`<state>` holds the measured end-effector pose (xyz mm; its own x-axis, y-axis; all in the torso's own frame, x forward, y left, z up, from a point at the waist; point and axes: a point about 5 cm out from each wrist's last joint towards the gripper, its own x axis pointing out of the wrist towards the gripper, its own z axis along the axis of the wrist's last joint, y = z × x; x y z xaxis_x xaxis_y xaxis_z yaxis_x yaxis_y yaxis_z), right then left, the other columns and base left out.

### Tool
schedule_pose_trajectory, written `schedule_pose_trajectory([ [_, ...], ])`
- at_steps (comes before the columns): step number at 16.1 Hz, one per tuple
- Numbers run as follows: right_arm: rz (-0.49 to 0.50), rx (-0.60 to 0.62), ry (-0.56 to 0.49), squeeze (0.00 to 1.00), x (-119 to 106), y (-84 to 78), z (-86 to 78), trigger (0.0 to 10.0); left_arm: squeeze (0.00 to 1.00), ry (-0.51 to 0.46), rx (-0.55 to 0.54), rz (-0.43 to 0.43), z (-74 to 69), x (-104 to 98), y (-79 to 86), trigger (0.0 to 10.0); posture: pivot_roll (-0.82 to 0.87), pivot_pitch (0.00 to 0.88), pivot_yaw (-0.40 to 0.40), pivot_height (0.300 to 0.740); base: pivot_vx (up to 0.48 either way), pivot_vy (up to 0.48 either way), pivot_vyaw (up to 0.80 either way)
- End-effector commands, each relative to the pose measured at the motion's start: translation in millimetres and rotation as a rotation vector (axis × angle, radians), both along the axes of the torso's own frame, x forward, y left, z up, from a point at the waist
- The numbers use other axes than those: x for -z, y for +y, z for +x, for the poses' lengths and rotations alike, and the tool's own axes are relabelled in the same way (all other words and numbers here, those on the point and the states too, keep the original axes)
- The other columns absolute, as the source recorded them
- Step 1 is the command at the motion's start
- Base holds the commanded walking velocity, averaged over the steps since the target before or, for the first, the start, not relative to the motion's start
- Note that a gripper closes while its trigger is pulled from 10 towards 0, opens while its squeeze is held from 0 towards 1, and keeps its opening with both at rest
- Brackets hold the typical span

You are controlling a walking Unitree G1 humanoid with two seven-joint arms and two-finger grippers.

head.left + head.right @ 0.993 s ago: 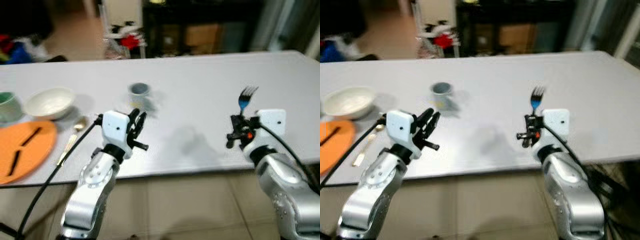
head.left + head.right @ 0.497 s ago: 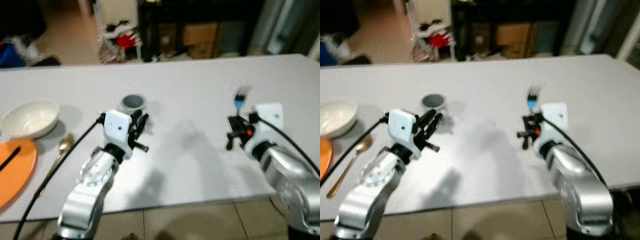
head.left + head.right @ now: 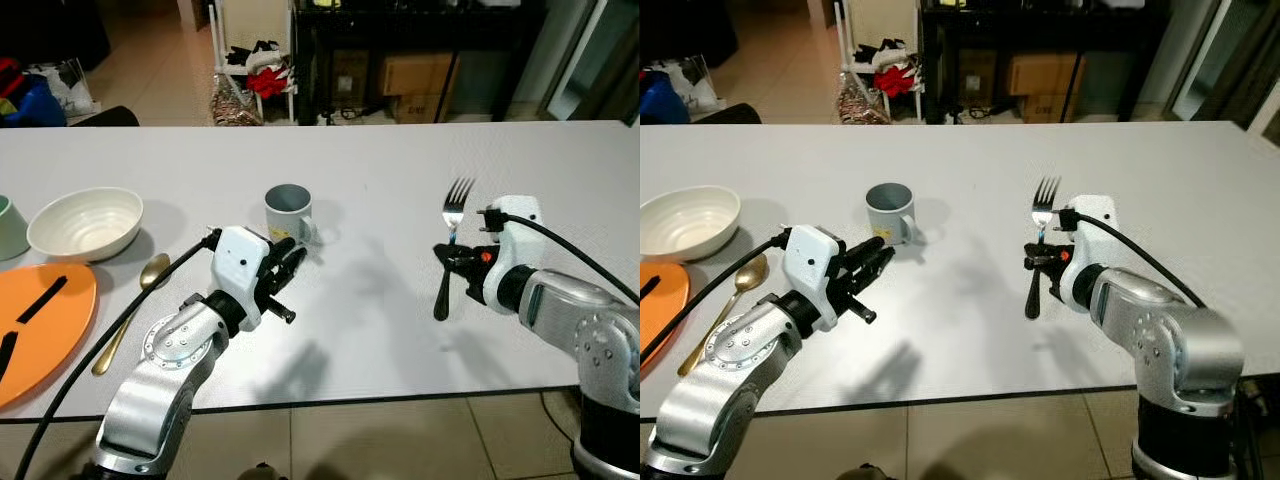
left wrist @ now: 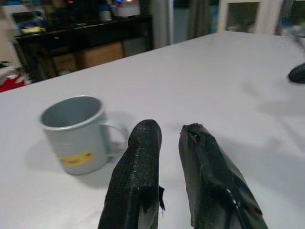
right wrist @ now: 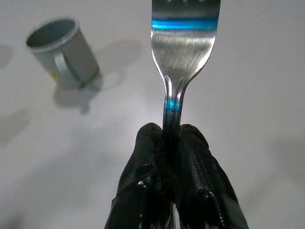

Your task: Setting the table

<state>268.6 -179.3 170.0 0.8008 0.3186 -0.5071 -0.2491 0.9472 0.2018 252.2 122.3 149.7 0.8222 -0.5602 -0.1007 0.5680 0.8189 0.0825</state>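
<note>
- Both fingers point(image 5: 186, 191) of the right gripper point(image 5: 167, 138) pinch the fork point(image 5: 183, 47) at its neck, above the table point(image 3: 380, 330).
- Silver fork; tines point up and away, long axis near upright.
- Left gripper point(image 4: 167, 136), slightly parted and empty, hovers near the grey mug point(image 4: 76, 133).

My two head views look forward and down from above the near edge of the long white desk point(image 3: 380, 330), side by side, sharing its whole top and the dim room beyond. My left wrist view sits low, just over the desk, looking along its black fingers point(image 4: 138, 181) toward the grey metal mug with a yellow label point(image 4: 74, 133), close by. My right wrist view looks steeply down along the silver steel fork point(image 5: 185, 43); the same mug point(image 5: 62, 52) appears there too.
</note>
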Motion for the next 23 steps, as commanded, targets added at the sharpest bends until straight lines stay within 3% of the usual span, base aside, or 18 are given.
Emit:
schedule_pose_trajectory([
  [1,0.003,0.006,0.042,0.00,-2.1,-2.0,-0.2,10.0,0.00,0.005,0.061,0.010,-1.2,-4.6,-4.8,10.0,0.08,0.000,0.013,0.740,0.000,0.000,0.00],
  [6,-0.031,-0.057,0.269,0.00,15.1,-1.6,-10.3,10.0,0.00,0.086,0.235,0.016,-14.1,-6.5,-14.6,10.0,0.07,0.000,0.016,0.740,0.000,0.000,0.00],
  [9,-0.094,-0.030,0.357,0.00,36.5,-14.5,-6.1,10.0,0.00,0.176,0.302,0.059,-25.3,3.1,-12.7,10.0,0.08,0.000,0.015,0.740,0.000,0.000,0.00],
  [14,-0.140,-0.014,0.405,0.00,56.3,-21.0,2.9,10.0,0.00,0.203,0.308,0.127,-25.0,8.1,-7.6,10.0,0.09,0.000,0.019,0.740,0.000,0.000,0.00],
  [18,-0.175,-0.016,0.347,0.00,60.4,-21.4,13.2,10.0,0.00,0.207,0.311,0.146,-27.0,8.0,-6.2,10.0,0.09,0.000,0.014,0.740,0.000,0.000,0.00],
  [23,-0.209,0.030,0.333,0.00,67.9,-32.9,23.6,10.0,0.00,0.211,0.316,0.154,-26.6,8.9,-4.9,10.0,0.10,0.000,0.023,0.740,0.000,0.000,0.00],
])
